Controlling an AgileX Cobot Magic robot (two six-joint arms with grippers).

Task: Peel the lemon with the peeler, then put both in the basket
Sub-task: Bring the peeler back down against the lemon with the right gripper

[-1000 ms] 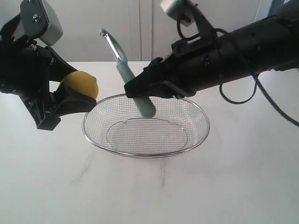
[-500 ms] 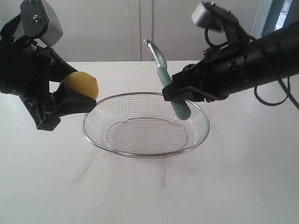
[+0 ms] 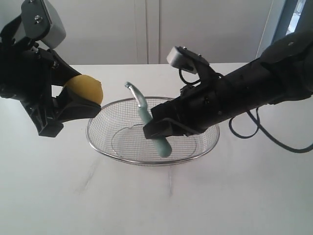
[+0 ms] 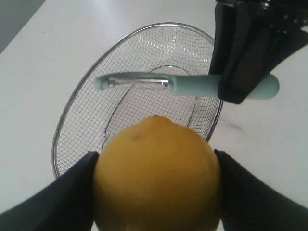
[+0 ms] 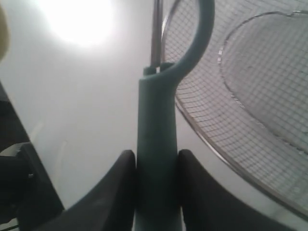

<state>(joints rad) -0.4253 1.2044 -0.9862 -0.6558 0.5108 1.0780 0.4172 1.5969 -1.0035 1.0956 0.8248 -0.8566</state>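
Note:
My left gripper (image 3: 78, 100) is shut on the yellow lemon (image 3: 84, 89), holding it in the air just left of the wire-mesh basket (image 3: 98, 142). In the left wrist view the lemon (image 4: 156, 175) fills the gap between the black fingers (image 4: 62, 197), with the basket (image 4: 72, 103) beyond. My right gripper (image 3: 159, 128) is shut on the teal handle of the peeler (image 3: 146, 117), which hangs tilted over the basket's inside, blade end up and to the left. The right wrist view shows the peeler (image 5: 156, 144) clamped between both pads (image 5: 113, 192), blade pointing away, beside the basket (image 5: 211, 144).
The basket stands on a white table (image 3: 146, 200) with open surface in front and on both sides. A pale wall with cabinet seams (image 3: 146, 29) runs behind. The two arms flank the basket.
My right arm has lowered and swung left with the peeler, bringing it from high above the basket's rear right down over its middle. The left gripper with the lemon has stayed still.

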